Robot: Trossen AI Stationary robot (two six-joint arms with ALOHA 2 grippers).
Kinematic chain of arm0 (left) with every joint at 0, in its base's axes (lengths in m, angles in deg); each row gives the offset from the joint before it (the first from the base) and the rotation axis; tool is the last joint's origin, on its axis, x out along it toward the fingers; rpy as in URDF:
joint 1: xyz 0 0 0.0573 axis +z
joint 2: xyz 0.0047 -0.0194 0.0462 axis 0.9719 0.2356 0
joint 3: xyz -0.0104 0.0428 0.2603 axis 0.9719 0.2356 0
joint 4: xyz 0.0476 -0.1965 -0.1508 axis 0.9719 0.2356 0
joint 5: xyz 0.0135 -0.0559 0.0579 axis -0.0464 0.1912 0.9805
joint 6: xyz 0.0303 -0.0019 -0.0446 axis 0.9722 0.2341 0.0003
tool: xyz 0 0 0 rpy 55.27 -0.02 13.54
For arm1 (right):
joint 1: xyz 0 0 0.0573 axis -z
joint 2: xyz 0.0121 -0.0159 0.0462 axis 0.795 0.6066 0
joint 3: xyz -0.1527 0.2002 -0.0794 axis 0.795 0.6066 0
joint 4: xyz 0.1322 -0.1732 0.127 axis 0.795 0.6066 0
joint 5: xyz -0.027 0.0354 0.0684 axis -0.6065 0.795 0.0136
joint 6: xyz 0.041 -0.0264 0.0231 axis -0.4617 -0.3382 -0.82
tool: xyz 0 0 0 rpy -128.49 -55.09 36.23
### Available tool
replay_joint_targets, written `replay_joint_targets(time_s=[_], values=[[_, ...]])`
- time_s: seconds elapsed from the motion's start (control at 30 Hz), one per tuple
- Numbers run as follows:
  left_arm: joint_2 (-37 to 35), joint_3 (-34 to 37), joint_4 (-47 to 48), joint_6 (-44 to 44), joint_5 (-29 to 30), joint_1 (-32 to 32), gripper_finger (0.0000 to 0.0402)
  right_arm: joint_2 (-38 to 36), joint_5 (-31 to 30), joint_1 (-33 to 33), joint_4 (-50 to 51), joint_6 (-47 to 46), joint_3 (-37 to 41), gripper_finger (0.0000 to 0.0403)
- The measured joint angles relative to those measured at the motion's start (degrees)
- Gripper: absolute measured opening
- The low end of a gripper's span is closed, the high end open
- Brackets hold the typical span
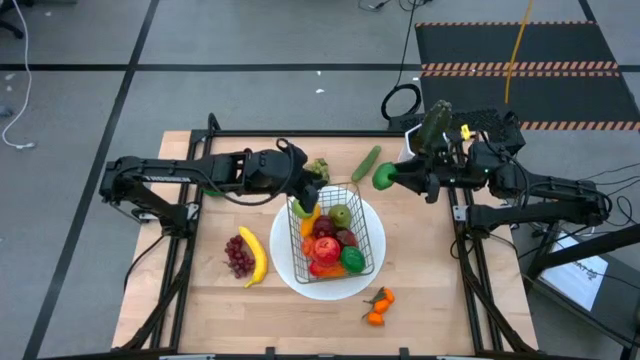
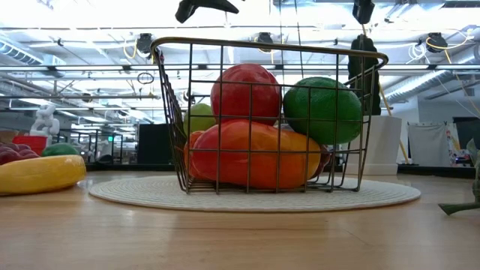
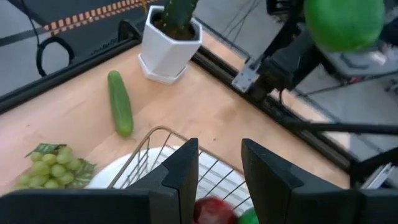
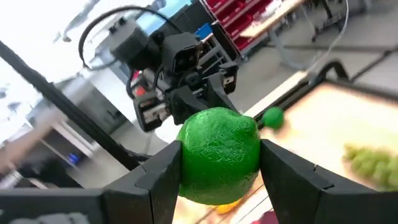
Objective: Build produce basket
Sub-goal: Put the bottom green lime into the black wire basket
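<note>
The right gripper (image 1: 384,178) is clamping a green lime (image 4: 219,155) in the air just right of the basket's (image 1: 372,243) far right corner, while the left gripper (image 1: 310,192) is hovering empty, slightly parted, over its far left rim.

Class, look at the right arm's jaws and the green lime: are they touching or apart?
Touching. The right wrist view shows the green lime pressed between both jaws of the right gripper, with no gap on either side.

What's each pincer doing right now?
Left pincer: open, empty, above the basket.
Right pincer: shut on a green lime.
</note>
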Motion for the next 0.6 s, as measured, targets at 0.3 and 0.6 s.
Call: replay_joint_targets(time_s=[0.3,0.6], values=[[-0.5,0.0,0.7,1.9,-2.8,-0.2,0.0122,0.0,0.3,-0.1,0.1,-21.6,3.2,0.0196],[-0.6,0.0,8.5,-1.6,-6.0,-3.1,0.0122,0.0,0.3,-0.1,0.0,-35.2,6.7,0.0196]])
